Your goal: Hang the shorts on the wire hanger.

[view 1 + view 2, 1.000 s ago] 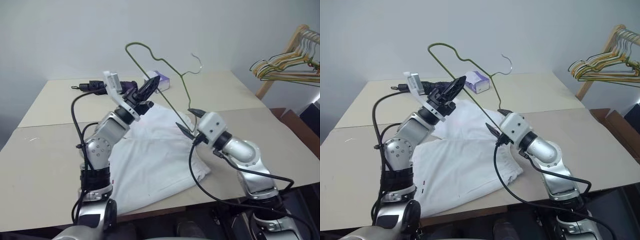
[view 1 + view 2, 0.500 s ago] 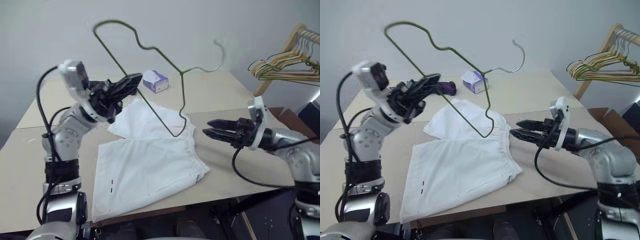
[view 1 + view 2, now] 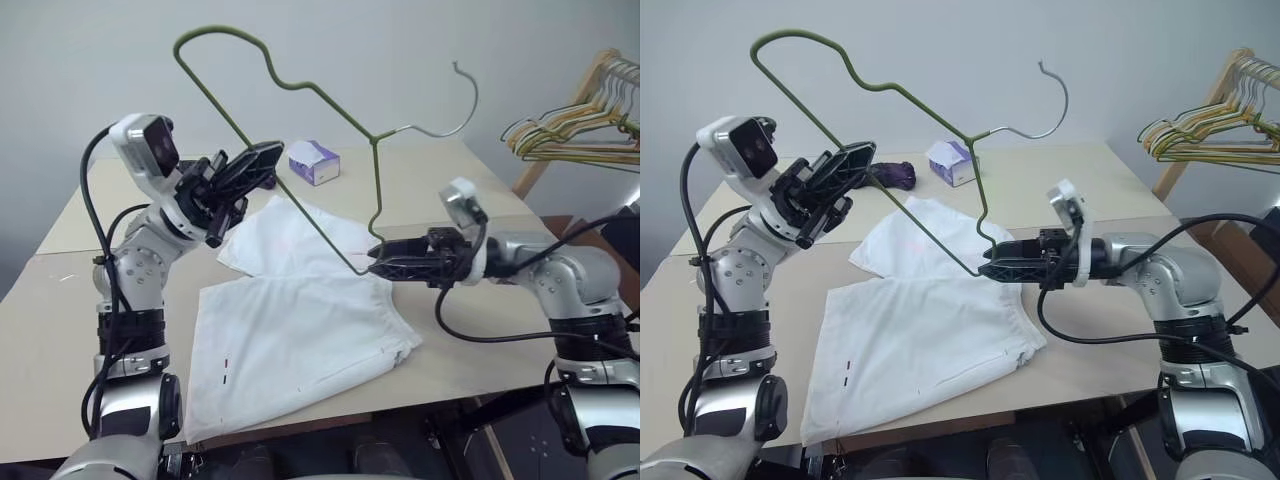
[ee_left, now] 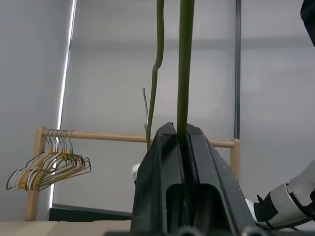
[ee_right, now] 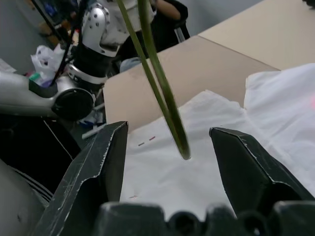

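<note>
Beige surface (image 3: 470, 190) carrying white shorts (image 3: 300, 330) spread flat at centre: soft, light, limp, likely best pinched at the gathered waistband. Held above, thin springy wire hanger (image 3: 375, 160), clenched in left gripper (image 3: 262, 160) fingers at 10 o'clock, lower corner between spread, empty right gripper (image 3: 375, 268) fingers. Small tissue box (image 3: 313, 160) at 12 o'clock, hanger bunch (image 3: 570, 135) at 2 o'clock, neither obstructing.

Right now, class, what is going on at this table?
A two-armed robot is working on hanging clothes. Its left gripper is shut on a wire hanger, holding it up in the air above the table. The right gripper is open around the hanger's lower corner, not clamped on it. The white shorts lie flat on the table, not yet hung.
</note>
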Robot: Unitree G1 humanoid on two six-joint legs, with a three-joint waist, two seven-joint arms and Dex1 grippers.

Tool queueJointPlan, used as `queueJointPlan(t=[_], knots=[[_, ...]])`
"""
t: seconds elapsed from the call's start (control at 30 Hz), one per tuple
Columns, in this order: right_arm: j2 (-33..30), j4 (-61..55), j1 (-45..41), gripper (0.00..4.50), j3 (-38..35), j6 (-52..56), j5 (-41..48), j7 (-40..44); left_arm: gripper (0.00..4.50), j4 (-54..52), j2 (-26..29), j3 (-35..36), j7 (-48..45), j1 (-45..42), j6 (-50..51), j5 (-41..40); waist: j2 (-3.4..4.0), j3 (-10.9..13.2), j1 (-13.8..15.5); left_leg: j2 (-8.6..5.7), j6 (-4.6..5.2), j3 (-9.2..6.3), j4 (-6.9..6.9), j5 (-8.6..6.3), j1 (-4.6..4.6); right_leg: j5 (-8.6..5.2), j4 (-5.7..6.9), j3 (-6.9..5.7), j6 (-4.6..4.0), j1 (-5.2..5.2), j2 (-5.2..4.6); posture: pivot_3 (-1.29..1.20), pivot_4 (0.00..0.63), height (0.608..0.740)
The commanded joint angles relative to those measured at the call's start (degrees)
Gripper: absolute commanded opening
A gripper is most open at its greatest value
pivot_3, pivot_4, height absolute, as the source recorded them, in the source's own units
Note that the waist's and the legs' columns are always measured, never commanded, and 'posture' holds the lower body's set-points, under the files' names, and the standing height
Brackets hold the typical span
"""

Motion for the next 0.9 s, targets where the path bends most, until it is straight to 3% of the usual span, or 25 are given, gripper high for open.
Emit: queueJointPlan(t=[0.03,0.6,0.7,0.9], knots=[[0.2,-1.3,-2.0,3.18,-0.1,0.4,-0.1,0.4,0.00,-2.8,-0.2,1.4,0.5,0.0,-0.7,-1.0,0.00,0.0,0.0,0.00,0.00,-0.01,0.00,0.00,0.00,0.00,0.00,0.00,0.00,0.00,0.00,-0.12,0.000,0.740],[2.0,-1.4,-3.4,3.18,0.8,-0.8,-0.7,1.1,0.00,-3.5,-2.2,0.6,1.5,0.8,-1.6,0.4,0.00,0.0,-0.1,0.00,0.00,-0.05,0.00,0.00,0.02,0.01,0.01,-0.01,-0.01,0.00,0.01,-0.13,0.000,0.740],[2.1,-1.0,-3.6,2.60,0.4,-0.5,-0.7,0.3,0.00,-3.2,-2.5,0.6,1.6,0.8,-1.8,0.6,0.00,0.0,-0.1,0.00,0.00,-0.05,0.00,0.00,0.01,0.01,0.01,-0.01,-0.01,0.00,0.01,-0.13,0.000,0.740],[1.8,-1.2,-3.2,0.44,0.1,-1.0,-0.6,0.2,0.00,-2.7,-2.4,0.1,1.1,1.8,-1.5,1.4,0.00,0.0,-0.2,0.00,0.00,-0.05,0.00,0.00,0.01,0.01,0.01,-0.01,-0.01,0.00,0.01,-0.13,0.000,0.740]])
